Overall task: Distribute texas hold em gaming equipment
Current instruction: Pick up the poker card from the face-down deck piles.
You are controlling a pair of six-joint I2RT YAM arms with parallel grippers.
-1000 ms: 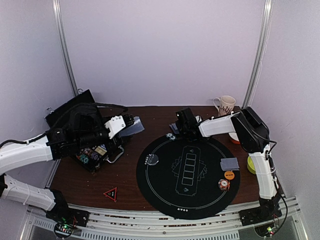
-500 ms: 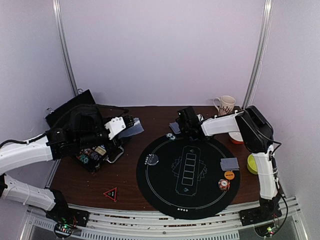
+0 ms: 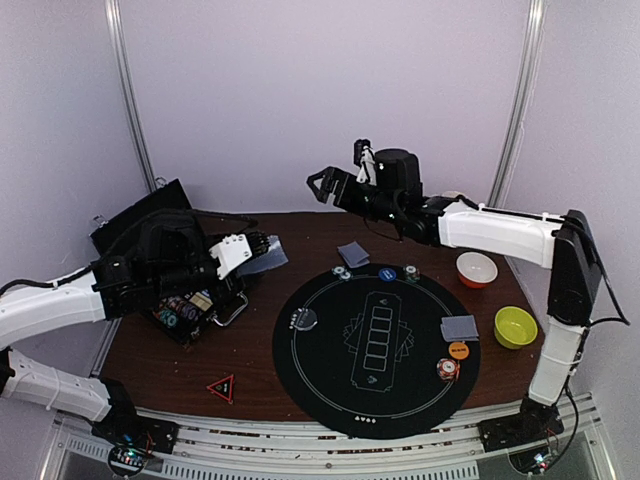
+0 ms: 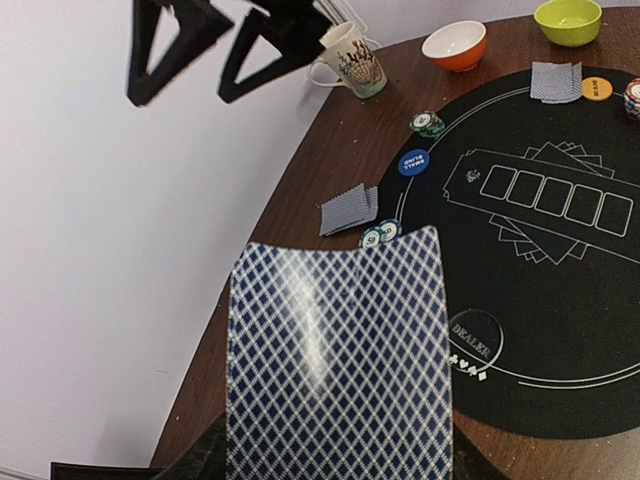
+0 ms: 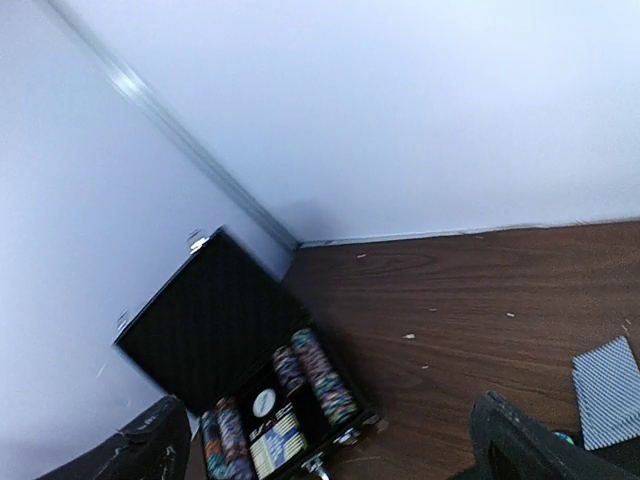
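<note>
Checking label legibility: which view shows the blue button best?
Left wrist: the blue button is close enough there for its white lettering to show. Top external shows it only as a small blue dot at the mat's far edge. Right wrist does not show it.

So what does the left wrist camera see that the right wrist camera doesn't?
Only the left wrist: the held card, the blue button, the mug, the orange bowl and the green bowl. Only the right wrist: the open chip case with its chips. Both: the small card pile and the brown table.
</note>
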